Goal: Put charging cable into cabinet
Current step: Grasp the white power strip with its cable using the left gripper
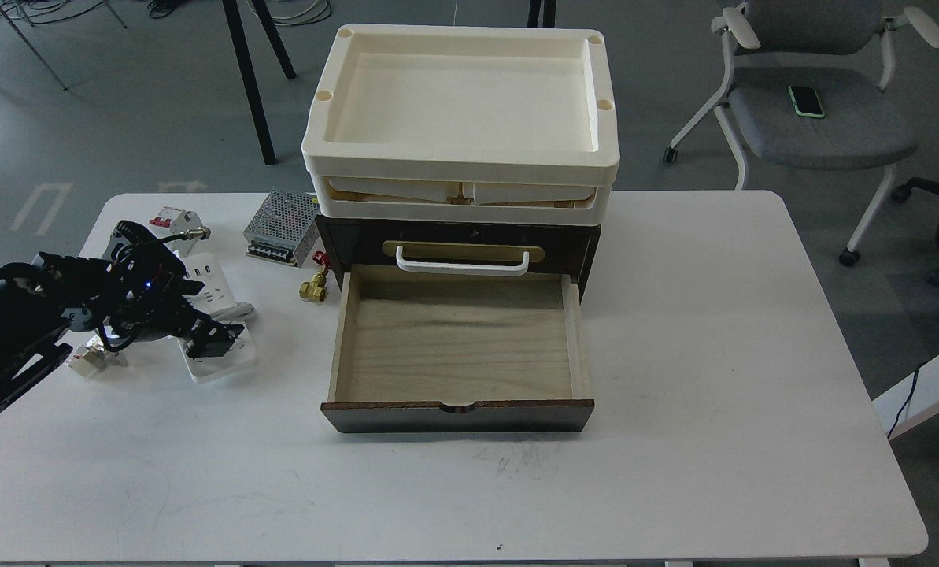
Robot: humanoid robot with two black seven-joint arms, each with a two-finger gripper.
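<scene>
White tabletop (674,472) fills the foreground. One left claw (216,340) sits on the one power strip (216,324), its fingers on either side of the strip's near end, though whether they pinch it I cannot tell. Right of the claw stands one dark cabinet (457,236), its lower drawer (457,346) pulled out. Two cream trays (461,110) are stacked on top. Beyond the claw lie one breaker (171,219), one metal box (284,227) and one brass fitting (314,285). One grey chair (815,102) stands on the grey floor.
</scene>
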